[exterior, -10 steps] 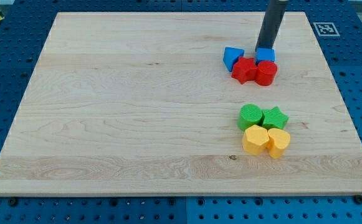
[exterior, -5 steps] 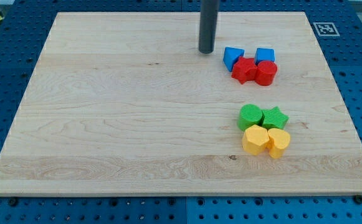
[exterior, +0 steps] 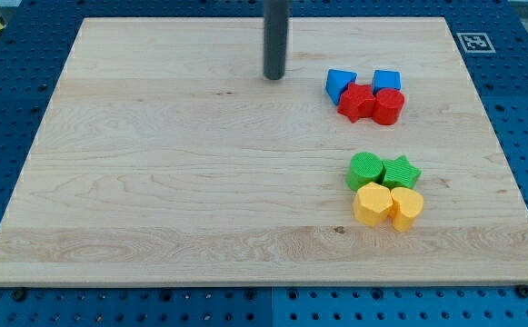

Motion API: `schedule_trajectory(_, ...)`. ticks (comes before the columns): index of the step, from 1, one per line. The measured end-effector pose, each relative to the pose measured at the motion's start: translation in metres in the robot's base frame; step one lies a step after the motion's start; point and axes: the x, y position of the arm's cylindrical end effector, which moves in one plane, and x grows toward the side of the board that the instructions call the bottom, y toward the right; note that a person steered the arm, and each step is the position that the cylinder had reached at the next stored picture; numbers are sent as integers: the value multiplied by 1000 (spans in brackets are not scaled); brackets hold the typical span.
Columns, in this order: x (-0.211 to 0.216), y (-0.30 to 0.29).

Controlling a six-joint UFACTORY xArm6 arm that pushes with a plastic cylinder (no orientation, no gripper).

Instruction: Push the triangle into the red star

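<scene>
The blue triangle (exterior: pixel 339 84) lies near the view's upper right, touching the upper left of the red star (exterior: pixel 357 103). A red cylinder (exterior: pixel 389 106) sits against the star's right side, and a blue cube (exterior: pixel 387 81) sits just above that cylinder. My tip (exterior: pixel 273 76) rests on the board to the left of the triangle, about a block and a half's width away from it, touching no block.
A second cluster sits lower right: green cylinder (exterior: pixel 365 170), green star (exterior: pixel 401 172), yellow hexagon (exterior: pixel 372 203) and yellow heart-like block (exterior: pixel 406 208). The wooden board (exterior: pixel 154 182) lies on a blue pegboard, with a marker tag (exterior: pixel 474 41) at the upper right corner.
My tip has moved leftward, from beside the blue cube, across the top of the red and blue cluster, to a spot left of the triangle. The blocks have not moved.
</scene>
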Motion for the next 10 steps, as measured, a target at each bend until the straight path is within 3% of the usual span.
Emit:
schedule_trajectory(2, 40, 14)
schedule_trajectory(5, 7, 19)
schedule_trajectory(10, 6, 119)
